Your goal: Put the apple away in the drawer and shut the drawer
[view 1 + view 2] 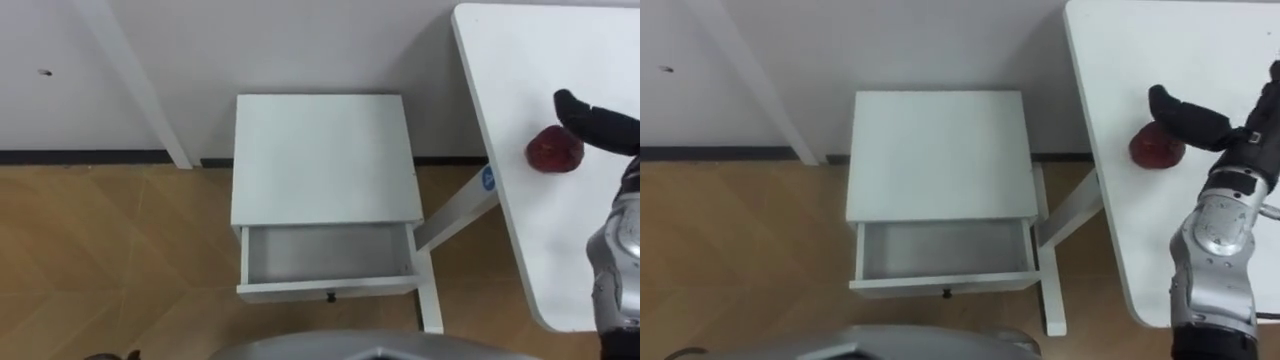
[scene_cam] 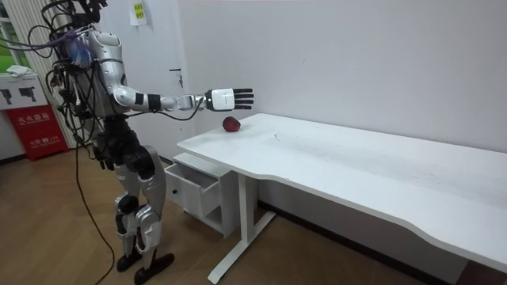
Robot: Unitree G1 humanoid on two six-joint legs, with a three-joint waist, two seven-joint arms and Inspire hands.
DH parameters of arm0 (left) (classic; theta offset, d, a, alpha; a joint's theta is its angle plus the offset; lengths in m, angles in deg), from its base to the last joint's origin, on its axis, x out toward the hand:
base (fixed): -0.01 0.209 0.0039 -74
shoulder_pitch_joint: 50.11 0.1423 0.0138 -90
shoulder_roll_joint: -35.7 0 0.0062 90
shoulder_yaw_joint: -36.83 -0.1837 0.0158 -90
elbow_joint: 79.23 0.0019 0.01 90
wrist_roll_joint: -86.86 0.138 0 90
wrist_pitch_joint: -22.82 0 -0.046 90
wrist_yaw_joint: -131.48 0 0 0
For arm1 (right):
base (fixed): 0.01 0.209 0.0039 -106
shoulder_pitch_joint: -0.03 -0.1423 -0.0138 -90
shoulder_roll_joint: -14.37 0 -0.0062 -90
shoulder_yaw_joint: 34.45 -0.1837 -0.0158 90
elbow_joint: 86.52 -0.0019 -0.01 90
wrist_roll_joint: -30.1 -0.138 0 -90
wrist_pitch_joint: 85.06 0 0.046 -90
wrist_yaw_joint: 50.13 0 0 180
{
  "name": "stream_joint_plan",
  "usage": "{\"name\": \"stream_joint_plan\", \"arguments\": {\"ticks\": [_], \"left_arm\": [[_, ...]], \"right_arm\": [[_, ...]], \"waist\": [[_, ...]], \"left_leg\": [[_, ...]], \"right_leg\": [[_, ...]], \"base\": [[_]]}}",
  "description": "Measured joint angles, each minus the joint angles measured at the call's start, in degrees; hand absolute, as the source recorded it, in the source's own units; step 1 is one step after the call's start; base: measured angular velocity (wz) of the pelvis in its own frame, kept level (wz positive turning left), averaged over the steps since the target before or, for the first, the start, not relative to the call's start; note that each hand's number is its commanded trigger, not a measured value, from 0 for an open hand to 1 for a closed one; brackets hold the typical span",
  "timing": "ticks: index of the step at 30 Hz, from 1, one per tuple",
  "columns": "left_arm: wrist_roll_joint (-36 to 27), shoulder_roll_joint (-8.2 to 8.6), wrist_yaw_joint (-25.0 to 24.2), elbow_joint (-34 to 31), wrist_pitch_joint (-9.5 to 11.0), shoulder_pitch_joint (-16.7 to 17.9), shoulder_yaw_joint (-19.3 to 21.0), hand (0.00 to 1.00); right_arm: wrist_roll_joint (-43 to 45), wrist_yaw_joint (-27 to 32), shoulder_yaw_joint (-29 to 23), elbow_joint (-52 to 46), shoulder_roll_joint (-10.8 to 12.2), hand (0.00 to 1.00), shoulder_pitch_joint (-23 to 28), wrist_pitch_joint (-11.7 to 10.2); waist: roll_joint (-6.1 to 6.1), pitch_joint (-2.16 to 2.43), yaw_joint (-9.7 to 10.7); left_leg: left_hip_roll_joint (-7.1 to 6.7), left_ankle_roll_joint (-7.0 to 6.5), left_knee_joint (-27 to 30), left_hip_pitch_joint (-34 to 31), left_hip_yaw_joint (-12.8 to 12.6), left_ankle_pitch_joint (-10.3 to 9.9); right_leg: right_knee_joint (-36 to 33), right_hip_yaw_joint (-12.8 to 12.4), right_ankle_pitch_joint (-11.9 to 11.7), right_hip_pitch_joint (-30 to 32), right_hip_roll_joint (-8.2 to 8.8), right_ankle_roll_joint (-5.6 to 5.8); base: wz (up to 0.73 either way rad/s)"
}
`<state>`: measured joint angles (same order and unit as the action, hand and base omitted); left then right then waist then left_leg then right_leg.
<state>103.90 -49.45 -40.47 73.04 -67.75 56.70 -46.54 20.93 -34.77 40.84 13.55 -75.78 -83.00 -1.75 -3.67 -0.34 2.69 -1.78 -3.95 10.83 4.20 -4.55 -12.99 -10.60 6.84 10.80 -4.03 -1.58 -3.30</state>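
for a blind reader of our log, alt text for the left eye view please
The robot's open right hand extends over the white table beside a red apple. Left of the table, a small white cabinet stands with its drawer open and empty.

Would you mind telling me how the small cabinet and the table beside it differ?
The table is taller and much wider than the cabinet. The table carries an apple near its end; the cabinet's top is bare. The cabinet has a drawer, pulled open and empty; the table shows none. Both are white with flat tops and stand against the wall.
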Motion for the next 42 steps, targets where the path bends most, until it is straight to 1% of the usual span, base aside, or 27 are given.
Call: {"name": "stream_joint_plan", "arguments": {"ticks": [3, 5, 7, 11, 13, 14, 17, 18, 20, 25, 30, 33, 35, 37, 39, 42], "left_arm": [[0.01, 0.00, -0.11, -1.22, -0.05, 0.24, -0.01, 0.00], [0.04, 0.00, -0.15, -2.16, -0.05, 0.48, -0.01, 0.00], [0.02, 0.01, -0.15, -2.52, -0.05, 0.70, -0.01, 0.00], [0.06, 0.05, -0.15, -2.81, -0.33, 1.21, -0.06, 0.00], [0.06, 0.05, -0.13, -2.97, -0.43, 1.29, -0.06, 0.00], [0.06, 0.05, -0.11, -3.26, -0.61, 1.47, -0.06, 0.00], [0.06, 0.06, -0.03, -3.23, -1.13, 1.54, -0.09, 0.00], [0.06, 0.10, -0.02, -3.23, -1.46, 1.55, -0.10, 0.00], [0.06, 0.25, -0.01, -3.22, -1.95, 1.64, -0.10, 0.00], [0.19, 0.24, -0.21, -3.23, -2.11, 1.69, -0.11, 0.00], [0.21, 0.16, -1.15, -3.28, -2.52, 1.82, -0.09, 0.00], [0.21, -0.27, -1.52, -3.93, -2.82, 1.74, -0.09, 0.00], [0.21, -0.34, -1.61, -4.01, -2.83, 1.74, -0.09, 0.00], [0.20, -0.59, -2.02, -4.02, -2.84, 1.69, -0.10, 0.00], [0.09, -0.92, -2.12, -4.03, -2.87, 1.40, -0.10, 0.00], [0.13, -0.91, -2.48, -4.05, -2.87, 1.09, -0.11, 0.00]], "right_arm": [[-0.01, -2.05, 0.00, 0.30, -0.54, 0.00, -0.27, 0.42], [0.01, -3.71, 0.00, 0.40, -1.68, 0.00, -0.27, 0.44], [0.06, -4.46, 0.00, 0.40, -2.32, 0.00, -0.27, 0.45], [0.33, -6.33, 0.00, 0.40, -2.43, 0.00, -0.27, 0.62], [0.33, -6.94, 0.01, 0.41, -2.42, 0.00, -0.26, 1.08], [0.33, -7.19, 0.01, 0.41, -2.42, 0.00, -0.26, 1.72], [1.13, -8.94, 0.08, 1.41, -2.42, 0.00, -0.25, 2.09], [1.73, -9.50, 0.09, 1.76, -2.42, 0.00, -0.25, 2.72], [2.50, -10.51, 0.09, 2.44, -2.42, 0.00, -0.26, 3.10], [2.74, -11.86, 0.20, 4.57, -2.43, 0.00, -0.31, 3.80], [2.74, -13.08, 0.29, 6.02, -2.43, 0.00, -0.31, 4.88], [2.70, -13.65, 0.52, 8.04, -2.44, 0.00, -0.36, 5.03], [2.72, -13.73, 0.61, 8.36, -2.45, 0.00, -0.37, 5.10], [2.86, -13.88, 0.61, 8.87, -2.46, 0.00, -0.54, 5.08], [3.61, -14.31, 0.59, 11.05, -2.61, 0.00, -1.87, 5.06], [4.56, -14.93, 0.66, 12.27, -2.72, 0.00, -2.34, 5.13]], "waist": [[0.00, 0.02, 0.01], [0.01, 0.03, 0.01], [-0.05, 0.06, 0.00], [-0.31, 0.23, 0.21], [-0.31, 0.23, 0.28], [-0.31, 0.23, 0.28], [-0.17, 0.20, 0.21], [-0.08, 0.20, 0.20], [0.14, 0.24, 0.20], [0.36, 0.29, 0.11], [-0.06, 0.21, 0.17], [-0.91, 0.27, 0.18], [-1.11, 0.26, 0.21], [-1.22, 0.26, 0.38], [-1.36, 0.16, 0.85], [-1.13, 0.12, 0.88]], "left_leg": [[0.00, 0.00, 0.13, -0.04, 0.10, 0.00], [0.00, 0.00, 0.16, -0.06, 0.13, 0.00], [-0.01, 0.01, 0.15, -0.06, 0.15, 0.00], [0.00, 0.01, 0.17, -0.06, 0.28, 0.00], [-0.01, 0.00, 0.24, -0.04, 0.28, 0.00], [-0.02, 0.00, 0.35, -0.01, 0.31, 0.00], [-0.04, 0.01, 0.46, 0.10, 0.57, -0.01], [-0.04, 0.01, 0.48, 0.10, 0.66, -0.01], [-0.04, 0.02, 0.46, 0.08, 0.76, -0.02], [-0.06, 0.03, 0.50, 0.11, 0.77, -0.03], [-0.13, 0.02, 0.49, 0.45, 0.66, -0.02], [-0.13, 0.02, 0.46, 0.41, 0.72, -0.01], [-0.15, 0.02, 0.40, 0.38, 0.76, -0.01], [-0.15, 0.02, 0.35, 0.38, 0.90, -0.02], [-0.14, 0.02, 0.25, 0.38, 1.01, -0.02], [-0.14, 0.02, -0.07, 0.44, 0.99, -0.02]], "right_leg": [[0.00, 0.18, -0.01, -0.10, 0.01, -0.02], [0.01, 0.27, -0.01, -0.12, 0.03, -0.02], [0.03, 0.36, -0.01, -0.14, 0.03, -0.02], [0.09, 0.51, -0.01, -0.23, 0.04, -0.02], [0.08, 0.55, -0.02, -0.31, 0.07, -0.03], [0.08, 0.64, -0.02, -0.43, 0.10, -0.03], [0.09, 0.86, -0.02, -0.69, 0.13, -0.03], [0.06, 0.97, -0.02, -0.72, 0.14, -0.03], [0.03, 1.10, -0.03, -0.82, 0.15, -0.05], [0.11, 1.19, -0.05, -1.01, 0.16, -0.08], [1.06, 1.30, -0.18, -1.70, 0.16, -0.04], [1.34, 1.49, -0.18, -1.75, 0.16, -0.03], [1.67, 1.59, -0.21, -1.88, 0.16, 0.00], [1.69, 1.74, -0.21, -1.93, 0.16, 0.01], [1.68, 1.83, -0.22, -1.92, 0.15, 0.01], [1.67, 1.86, -0.22, -1.85, 0.15, 0.02]], "base": [[0.01], [0.00], [0.00], [0.00], [0.00], [0.04], [0.05], [0.05], [0.04], [0.01], [0.00], [0.00], [0.00], [0.04], [0.02], [0.00]]}}
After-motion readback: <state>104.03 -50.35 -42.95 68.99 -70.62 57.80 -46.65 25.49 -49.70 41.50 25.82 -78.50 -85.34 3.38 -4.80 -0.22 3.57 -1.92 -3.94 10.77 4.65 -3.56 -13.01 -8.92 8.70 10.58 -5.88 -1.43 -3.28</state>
